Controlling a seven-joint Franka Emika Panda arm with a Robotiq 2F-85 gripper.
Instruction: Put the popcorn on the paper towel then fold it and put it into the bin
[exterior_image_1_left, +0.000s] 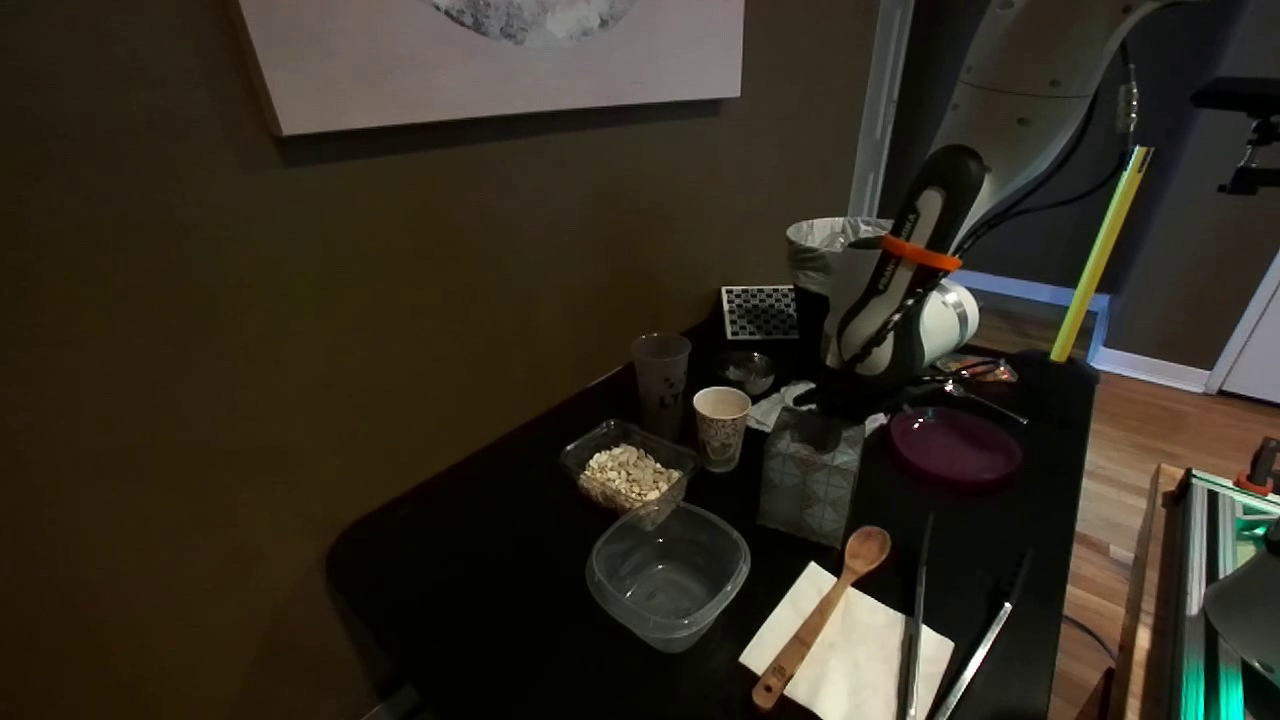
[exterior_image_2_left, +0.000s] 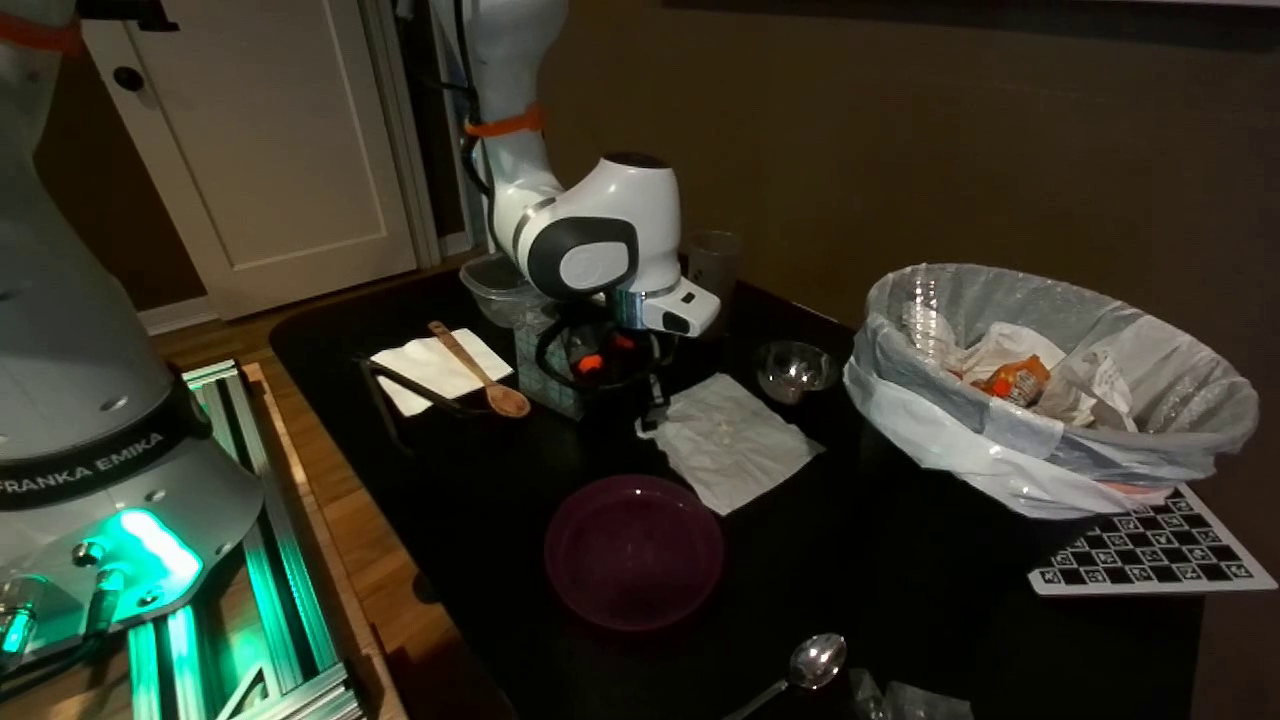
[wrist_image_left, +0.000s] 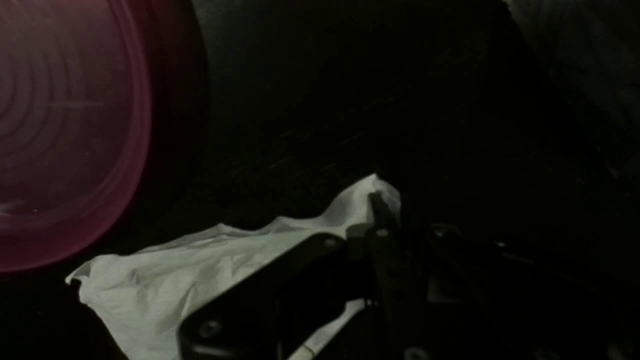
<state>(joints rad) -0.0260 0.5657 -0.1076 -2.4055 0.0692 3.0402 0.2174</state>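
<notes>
Popcorn (exterior_image_1_left: 628, 475) lies as a pale heap in a clear tub (exterior_image_1_left: 572, 458). The white paper towel (exterior_image_2_left: 740, 460) is spread crumpled on the black table and also shows in the wrist view (wrist_image_left: 150, 290). A few small pale bits seem to lie on its middle. My gripper (wrist_image_left: 394, 212) points down at the towel's edge, with the fingers close together and the towel rising in a peak between them; it looks shut on it. In an exterior view the gripper (exterior_image_2_left: 655, 405) is at the towel's corner. The lined bin (exterior_image_2_left: 930, 420) holds crumpled papers and wrappers.
A patterned box (exterior_image_1_left: 810, 480) stands beside the gripper. A purple plate (exterior_image_2_left: 635, 555) is close to the towel. A folded cream-white sheet (exterior_image_1_left: 870, 665) lies under a wooden spoon (exterior_image_1_left: 825, 610). An empty clear tub (exterior_image_1_left: 668, 575), paper cup (exterior_image_1_left: 720, 430) and glass bowl (exterior_image_2_left: 793, 372) stand around.
</notes>
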